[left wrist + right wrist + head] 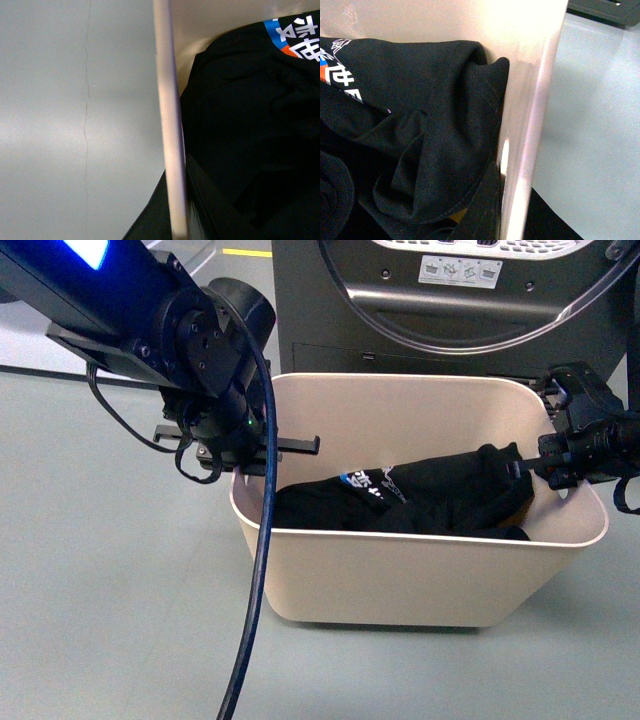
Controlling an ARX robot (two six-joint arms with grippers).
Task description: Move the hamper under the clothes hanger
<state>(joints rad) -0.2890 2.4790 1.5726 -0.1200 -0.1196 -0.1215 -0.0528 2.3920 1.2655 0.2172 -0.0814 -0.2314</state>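
Pale grey-green floor (100, 620) all around, pretty smooth, with a thin crack line showing in the left wrist view. Sitting on it, smack in the middle of the front view, is the hamper (420, 570), a cream tub with rounded corners, standing upright. Inside there's a crumpled black garment (430, 500) with a white, blue and orange print on it, spread across the bottom from the left wall to the right.

The left gripper (235, 455) is at the hamper's left short edge. Its wrist cam shows a dark finger on either side of the wall, pressed right up against it, so it looks clamped on. Same deal with the right gripper (555, 465) on the opposite edge: one finger inside next to the cloth, one outside, pinching the wall.

A blue cable (262, 540) hangs off the left arm down across the tub's corner. Just behind the hamper is a dark grey machine (330, 300) with a big round door.
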